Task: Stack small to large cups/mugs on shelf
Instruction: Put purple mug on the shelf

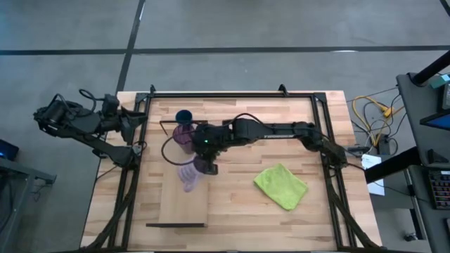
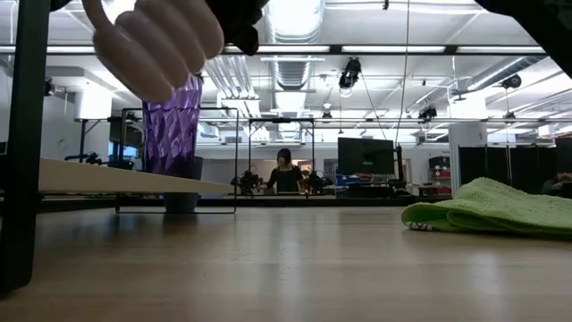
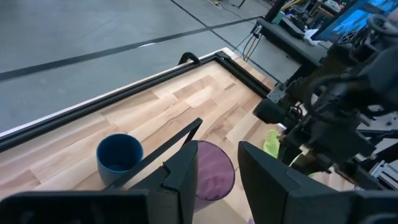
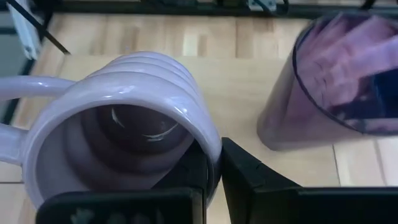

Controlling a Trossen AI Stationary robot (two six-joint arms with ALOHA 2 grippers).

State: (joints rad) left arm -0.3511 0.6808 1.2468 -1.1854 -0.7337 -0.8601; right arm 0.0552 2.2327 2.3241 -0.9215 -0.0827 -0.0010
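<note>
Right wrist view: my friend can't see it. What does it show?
The right gripper pinches the rim of a ribbed lilac mug that is tipped toward the camera. Beside it, a purple tumbler stands on the light wooden shelf.

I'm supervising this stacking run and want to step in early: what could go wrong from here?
The right gripper pinches only the lilac mug rim, and the mug hangs tilted, so it may slip or twist. The purple tumbler stands close beside it on the shelf; a swing could topple it.

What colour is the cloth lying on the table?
The cloth is bright yellow-green; the high view shows it best.
</note>
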